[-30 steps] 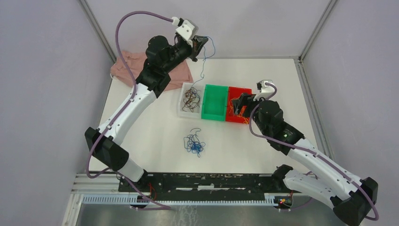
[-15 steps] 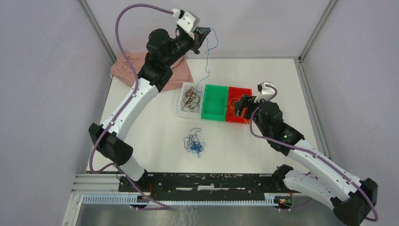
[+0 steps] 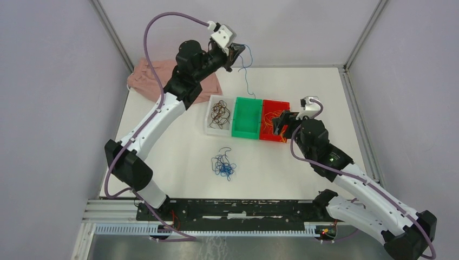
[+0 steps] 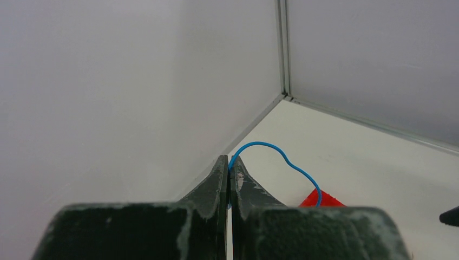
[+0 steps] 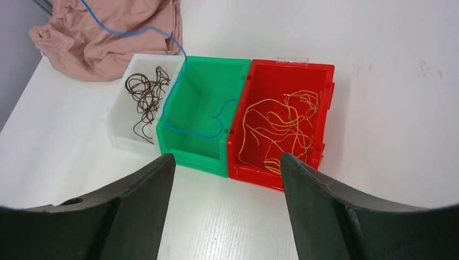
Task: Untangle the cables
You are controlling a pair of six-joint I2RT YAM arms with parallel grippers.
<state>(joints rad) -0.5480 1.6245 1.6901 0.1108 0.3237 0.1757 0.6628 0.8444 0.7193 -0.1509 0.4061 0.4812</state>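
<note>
Since a second ago my left arm has edged slightly right along the back wall, carrying the single blue cable with it, and my right arm has barely moved.

- The strand's lower end now hangs over the green bin. From the right wrist, its tail hangs loose in the air above that bin.
- Left gripper: jaws pinched tight on the strand's upper end, held high.
- Right gripper: jaws spread wide and holding nothing, over the near edge of the red bin.
- Yellow-orange cables lie in the red bin and brown cables in the white bin.
- A blue tangle sits well apart on the table.

My judgement is that I should bring the left gripper over the green bin's middle and lower it before letting go. The springy strand then coils inside instead of draping across the white bin's rim.
</note>
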